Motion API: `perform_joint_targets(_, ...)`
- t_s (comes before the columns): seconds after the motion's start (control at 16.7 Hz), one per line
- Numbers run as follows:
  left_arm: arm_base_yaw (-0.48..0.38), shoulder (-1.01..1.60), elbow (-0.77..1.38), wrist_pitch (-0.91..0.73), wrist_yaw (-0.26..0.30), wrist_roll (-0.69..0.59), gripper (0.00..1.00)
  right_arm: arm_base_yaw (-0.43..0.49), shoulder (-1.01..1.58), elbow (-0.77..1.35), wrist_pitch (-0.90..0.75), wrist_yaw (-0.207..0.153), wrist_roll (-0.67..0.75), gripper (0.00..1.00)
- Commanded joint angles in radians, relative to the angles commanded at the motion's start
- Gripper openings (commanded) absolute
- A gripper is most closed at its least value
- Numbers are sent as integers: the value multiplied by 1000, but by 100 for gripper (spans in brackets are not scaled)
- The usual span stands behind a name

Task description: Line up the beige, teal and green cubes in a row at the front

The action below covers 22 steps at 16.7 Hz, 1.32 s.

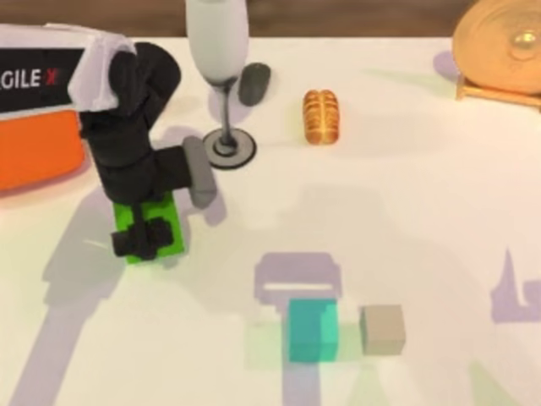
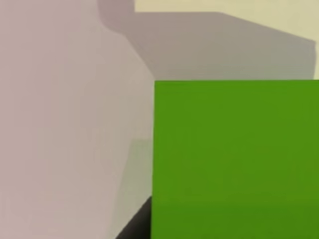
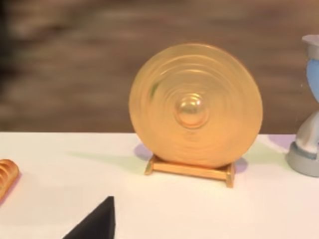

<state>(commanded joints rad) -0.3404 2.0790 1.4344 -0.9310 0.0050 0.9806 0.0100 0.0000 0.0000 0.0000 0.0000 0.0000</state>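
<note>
While the left gripper (image 1: 144, 235) is set down over the green cube (image 1: 152, 227), its finger spacing unreadable, the teal cube (image 1: 313, 330) and beige cube (image 1: 382, 329) are seen waiting front-right.

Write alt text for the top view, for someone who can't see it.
The left gripper is down over a bright green cube at the white table's left, while a teal cube and a grey-beige cube sit side by side at the front.
</note>
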Motion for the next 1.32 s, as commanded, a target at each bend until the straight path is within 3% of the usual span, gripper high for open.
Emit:
perform_joint_targets(0.24, 7, -56, 69, -121, -1, 0, 0, 0, 0, 0, 0, 0, 0, 100)
perform_joint_targets(0.6, -14, -72, 54, -123, -1, -4, 0, 0, 0, 0, 0, 0, 0, 100)
perform_joint_targets(1.02, -284, -286, -163, -123, 1, -57, 0, 0, 0, 0, 0, 0, 0, 100)
perform_joint_targets(1.32, -319, -321, -197, -123, 1, -65, 0, 0, 0, 0, 0, 0, 0, 100)
